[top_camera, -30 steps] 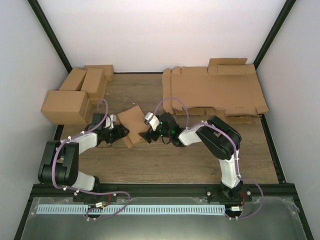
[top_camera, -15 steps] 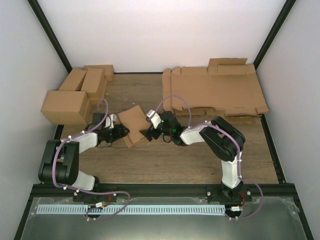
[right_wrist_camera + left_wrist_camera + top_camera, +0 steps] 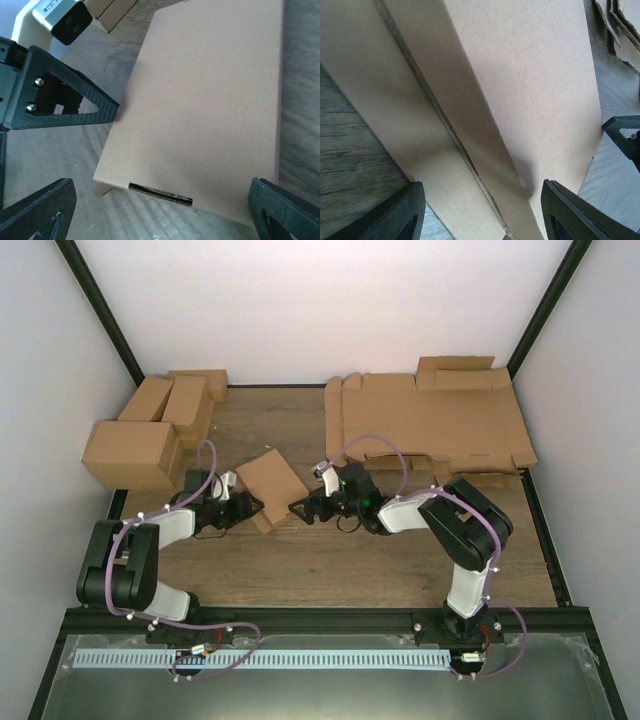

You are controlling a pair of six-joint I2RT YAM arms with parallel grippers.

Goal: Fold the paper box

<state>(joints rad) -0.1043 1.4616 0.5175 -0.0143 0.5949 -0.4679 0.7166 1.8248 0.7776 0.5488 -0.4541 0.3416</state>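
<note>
The paper box (image 3: 272, 483) is a plain brown closed carton lying askew on the wooden table, centre left. My left gripper (image 3: 250, 508) is at its near left corner. In the left wrist view the paper box (image 3: 520, 90) fills the frame, and its corner sits between the left gripper (image 3: 482, 212) fingers, which press against both sides. My right gripper (image 3: 300, 508) stands wide open just off the box's near right edge. From the right wrist, the paper box (image 3: 210, 100) lies ahead of the right gripper (image 3: 160, 215) with its slotted edge slightly raised, and nothing is between the fingers.
Several finished brown boxes (image 3: 150, 430) are grouped at the back left. A thick pile of flat cardboard sheets (image 3: 430, 425) covers the back right. The black frame rail (image 3: 320, 615) runs along the near table edge.
My right arm has drawn back to the right, away from the box, with its gripper still open. The box has turned slightly in the left gripper.
</note>
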